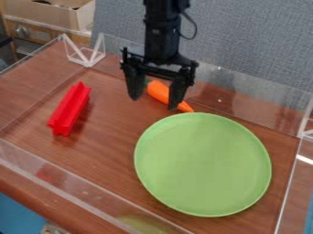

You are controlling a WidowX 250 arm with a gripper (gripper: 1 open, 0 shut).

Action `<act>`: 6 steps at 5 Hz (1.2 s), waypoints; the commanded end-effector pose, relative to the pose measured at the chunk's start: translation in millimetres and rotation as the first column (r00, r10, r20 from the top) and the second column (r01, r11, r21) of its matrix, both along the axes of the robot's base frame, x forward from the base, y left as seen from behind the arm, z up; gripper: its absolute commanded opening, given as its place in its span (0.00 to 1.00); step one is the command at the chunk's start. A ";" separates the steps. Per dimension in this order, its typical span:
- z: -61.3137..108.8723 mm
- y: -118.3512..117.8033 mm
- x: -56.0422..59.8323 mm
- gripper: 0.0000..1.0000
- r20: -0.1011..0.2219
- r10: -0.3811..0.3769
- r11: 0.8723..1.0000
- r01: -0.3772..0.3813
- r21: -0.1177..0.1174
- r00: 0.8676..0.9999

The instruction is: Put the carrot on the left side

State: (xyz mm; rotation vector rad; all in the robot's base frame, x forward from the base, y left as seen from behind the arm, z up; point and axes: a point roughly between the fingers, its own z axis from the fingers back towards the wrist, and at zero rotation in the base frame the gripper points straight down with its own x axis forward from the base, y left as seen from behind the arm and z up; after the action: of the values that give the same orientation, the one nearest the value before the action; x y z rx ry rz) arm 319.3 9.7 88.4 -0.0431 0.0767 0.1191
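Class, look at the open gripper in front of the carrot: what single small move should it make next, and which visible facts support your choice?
Probably a short move back to the carrot, then close. The gripper is open and pointing down, both fingers in front of the carrot, which lies on the table behind the green plate. It does not look gripped yet, so it must be grasped before going left, toward the red bar.

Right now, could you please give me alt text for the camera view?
A black robot gripper points down with its jaws open in front of an orange carrot on a wooden table. A red ridged bar lies left; a green plate sits in front.
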 end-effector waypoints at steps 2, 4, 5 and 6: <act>-12.3 -0.9 42.0 1.00 0.106 0.083 0.996 -0.079 -0.043 0.991; -38.3 -2.4 61.6 1.00 0.115 0.119 0.992 -0.113 -0.059 0.986; -47.4 -0.9 68.1 1.00 0.114 0.130 0.990 -0.124 -0.059 0.985; -50.5 1.1 67.4 0.00 0.109 0.136 0.990 -0.131 -0.055 0.985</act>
State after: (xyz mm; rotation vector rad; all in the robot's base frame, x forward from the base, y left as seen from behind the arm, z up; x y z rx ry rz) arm 381.4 4.4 27.8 -0.1059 -0.0009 0.2403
